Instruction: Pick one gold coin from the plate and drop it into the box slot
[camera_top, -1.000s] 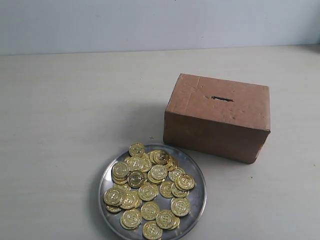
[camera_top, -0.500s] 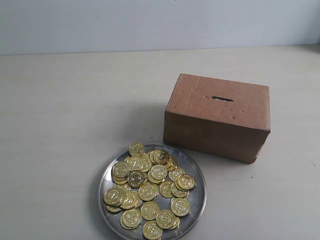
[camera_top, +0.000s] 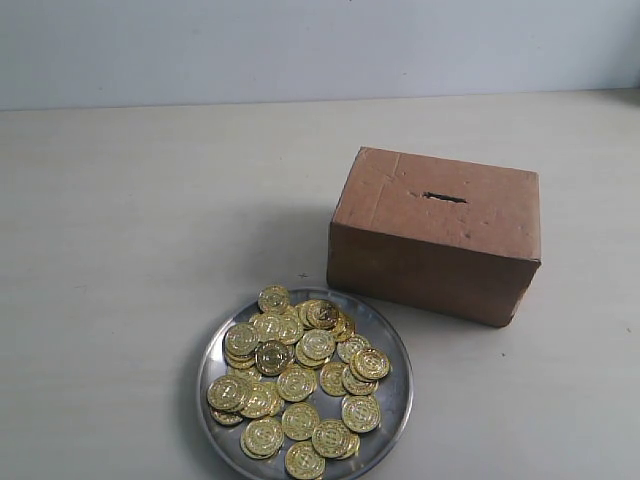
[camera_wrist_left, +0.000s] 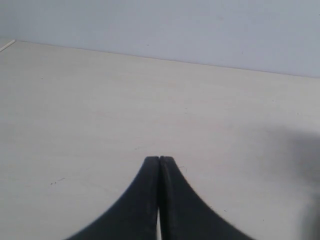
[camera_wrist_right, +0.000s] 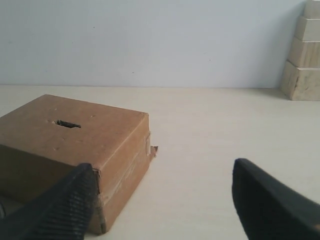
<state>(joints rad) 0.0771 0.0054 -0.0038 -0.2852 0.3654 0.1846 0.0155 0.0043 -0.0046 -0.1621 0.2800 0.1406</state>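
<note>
On the pale table, the brown cardboard box stands toward 3 o'clock in the exterior view, with the round silver plate just beside it at its 7 o'clock. The left gripper has its black jaws pressed together over bare table, while the right gripper is spread wide and empty near the box. Gold coins lie heaped on the plate, and the slot shows dark in the box's top face.
</note>
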